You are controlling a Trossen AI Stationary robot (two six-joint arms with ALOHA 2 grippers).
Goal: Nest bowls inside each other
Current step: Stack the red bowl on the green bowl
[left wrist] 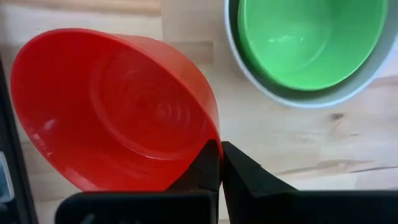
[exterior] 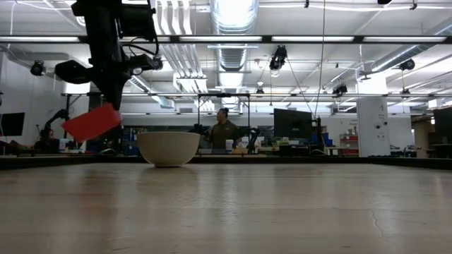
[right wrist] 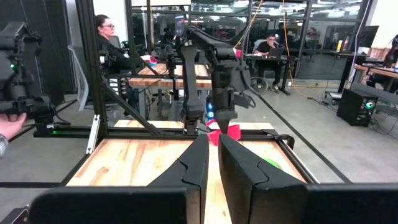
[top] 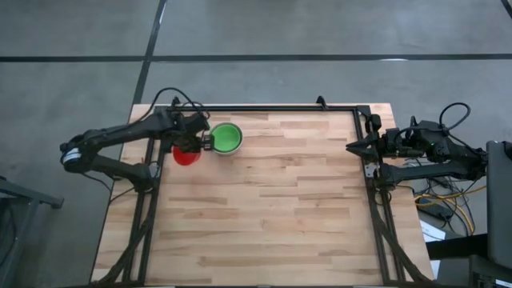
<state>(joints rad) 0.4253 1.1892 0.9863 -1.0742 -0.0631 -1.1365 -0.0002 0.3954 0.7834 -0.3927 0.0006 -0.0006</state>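
1. Fingers of your left gripper were pinched on the red bowl's rim, holding it tilted above the table.
2. Just beside that gripper stood the white-grey bowl with a green bowl nested inside.
3. Your right gripper waited at the table's right edge, fingers nearly pressed together.

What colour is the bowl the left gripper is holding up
Red; the left gripper pinches the red bowl's rim. Clearest in the left wrist view.
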